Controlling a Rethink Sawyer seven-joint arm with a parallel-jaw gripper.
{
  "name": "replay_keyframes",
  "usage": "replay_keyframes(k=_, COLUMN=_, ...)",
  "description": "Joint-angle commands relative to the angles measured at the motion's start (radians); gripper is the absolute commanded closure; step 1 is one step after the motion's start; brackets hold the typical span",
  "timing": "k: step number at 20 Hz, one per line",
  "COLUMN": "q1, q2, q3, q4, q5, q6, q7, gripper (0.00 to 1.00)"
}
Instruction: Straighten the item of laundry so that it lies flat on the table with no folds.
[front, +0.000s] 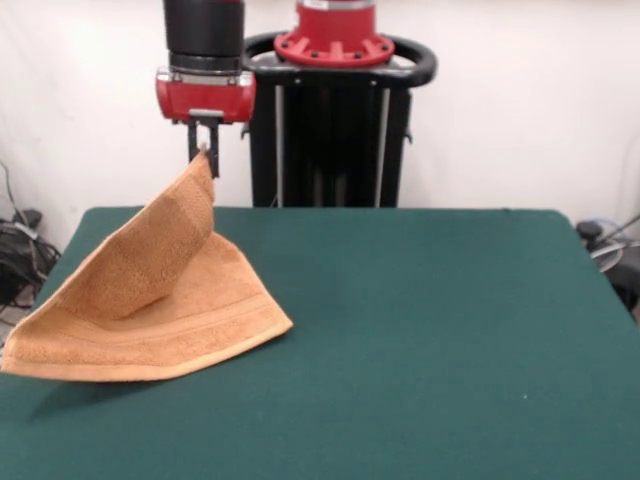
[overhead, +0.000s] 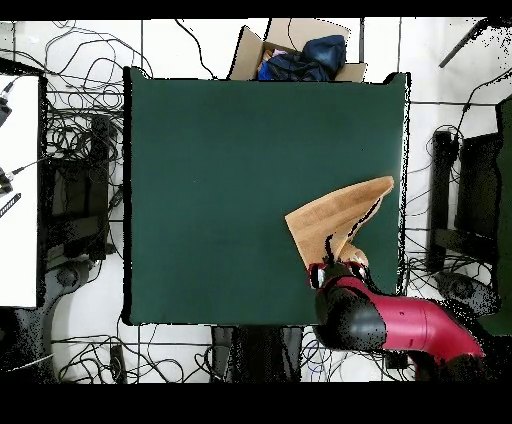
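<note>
The orange-tan towel (front: 150, 300) hangs by one corner from my gripper (front: 205, 152), which is shut on that corner above the table's far left part. Its raised half slopes down like a tent over the lower half. The lower part rests on the green table (front: 420, 330), and its left corner stays just inside the table's left edge. From overhead the towel (overhead: 335, 215) spreads near the right edge of the table (overhead: 220, 180), with my gripper (overhead: 335, 262) at its lower end, mostly hidden under the red wrist.
An open cardboard box (overhead: 300, 50) with dark cloth stands beyond the table's far edge in the overhead view. Cables lie on the floor around the table. The black pedestal (front: 330, 130) rises just right of the gripper.
</note>
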Motion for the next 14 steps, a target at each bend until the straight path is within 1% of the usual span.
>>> replay_keyframes(k=1, q1=0.109, q2=0.005, q3=-0.068, q4=-0.095, q5=-0.180, q6=0.158, q7=-0.055, gripper=1.00)
replay_keyframes(k=2, q1=0.125, q2=0.003, q3=-0.086, q4=-0.105, q5=-0.211, q6=0.168, q7=-0.035, gripper=1.00)
replay_keyframes(k=3, q1=0.125, q2=0.002, q3=-0.086, q4=-0.106, q5=-0.219, q6=0.172, q7=-0.029, gripper=1.00)
replay_keyframes(k=5, q1=0.095, q2=0.005, q3=-0.057, q4=-0.094, q5=-0.199, q6=0.169, q7=-0.046, gripper=1.00)
replay_keyframes(k=6, q1=0.029, q2=0.023, q3=0.009, q4=-0.064, q5=-0.146, q6=0.147, q7=-0.086, gripper=1.00)
replay_keyframes(k=7, q1=-0.019, q2=0.042, q3=0.060, q4=-0.042, q5=-0.114, q6=0.134, q7=-0.109, gripper=1.00)
replay_keyframes(k=8, q1=-0.102, q2=0.091, q3=0.152, q4=-0.009, q5=-0.066, q6=0.117, q7=-0.148, gripper=1.00)
replay_keyframes(k=9, q1=-0.137, q2=0.119, q3=0.190, q4=0.003, q5=-0.053, q6=0.114, q7=-0.162, gripper=1.00)
replay_keyframes(k=10, q1=-0.194, q2=0.179, q3=0.251, q4=0.019, q5=-0.038, q6=0.101, q7=-0.178, gripper=1.00)
replay_keyframes(k=11, q1=-0.210, q2=0.202, q3=0.266, q4=0.020, q5=-0.044, q6=0.097, q7=-0.180, gripper=1.00)
replay_keyframes(k=12, q1=-0.246, q2=0.250, q3=0.298, q4=0.024, q5=-0.050, q6=0.086, q7=-0.188, gripper=1.00)
replay_keyframes(k=13, q1=-0.262, q2=0.273, q3=0.313, q4=0.024, q5=-0.057, q6=0.083, q7=-0.189, gripper=1.00)
replay_keyframes(k=14, q1=-0.298, q2=0.318, q3=0.345, q4=0.026, q5=-0.060, q6=0.080, q7=-0.199, gripper=1.00)
